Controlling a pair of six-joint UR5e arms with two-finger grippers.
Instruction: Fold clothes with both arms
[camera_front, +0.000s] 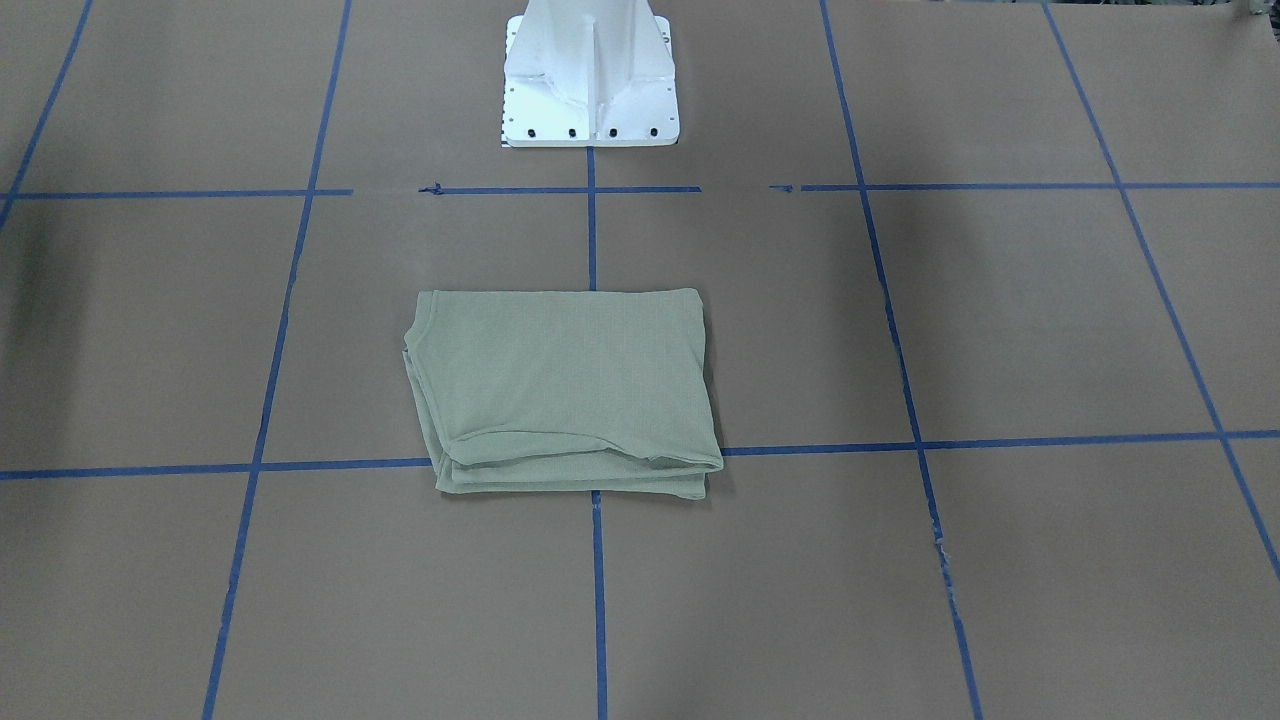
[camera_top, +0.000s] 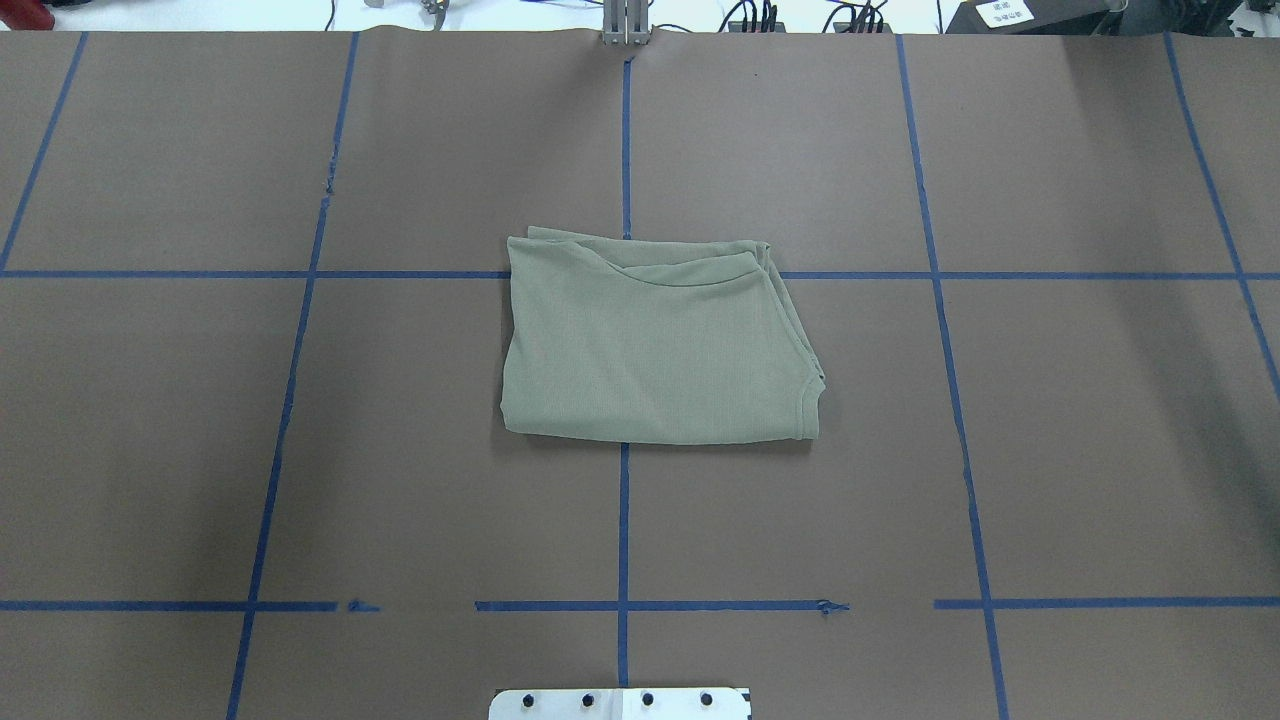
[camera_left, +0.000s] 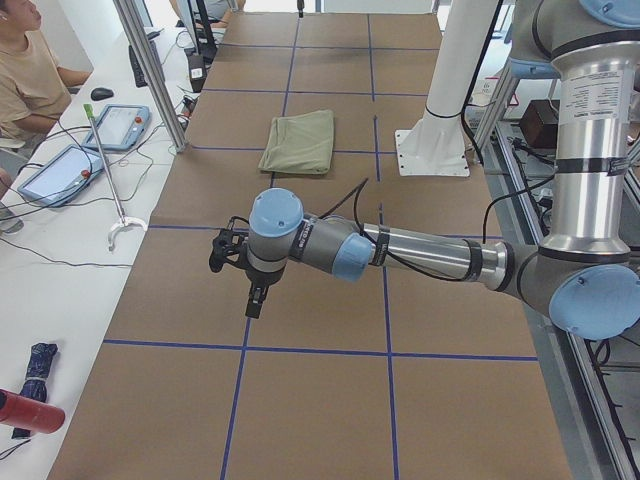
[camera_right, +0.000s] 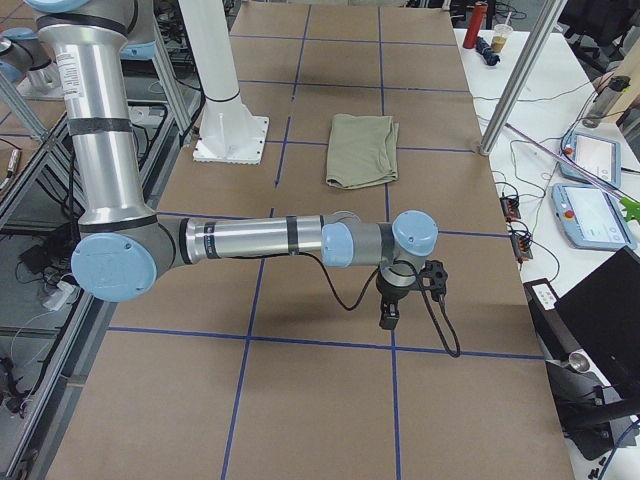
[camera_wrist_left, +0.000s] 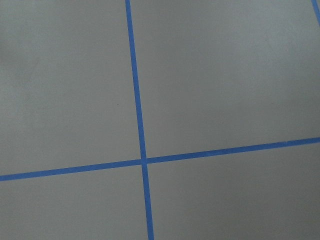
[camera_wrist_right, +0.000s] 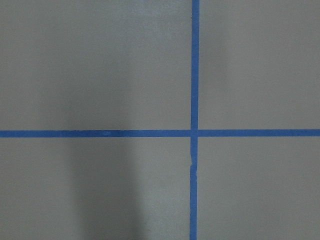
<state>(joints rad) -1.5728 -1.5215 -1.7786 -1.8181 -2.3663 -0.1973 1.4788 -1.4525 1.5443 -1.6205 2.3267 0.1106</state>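
The sage-green shirt (camera_top: 655, 340) lies folded into a compact rectangle at the middle of the brown table; it also shows in the front view (camera_front: 565, 390) and small in both side views (camera_left: 300, 141) (camera_right: 363, 150). No gripper touches it. My left gripper (camera_left: 256, 298) hangs over the table far out at the left end, and my right gripper (camera_right: 388, 316) hangs far out at the right end. Both show only in the side views, so I cannot tell whether they are open or shut. The wrist views show only bare table and blue tape.
Blue tape lines (camera_top: 623, 520) grid the table. The white base pedestal (camera_front: 590, 75) stands at the robot's edge. An operator (camera_left: 25, 75), tablets (camera_left: 55, 172) and a hooked stick (camera_left: 108, 180) are along the far side; pendants (camera_right: 592, 215) show there too.
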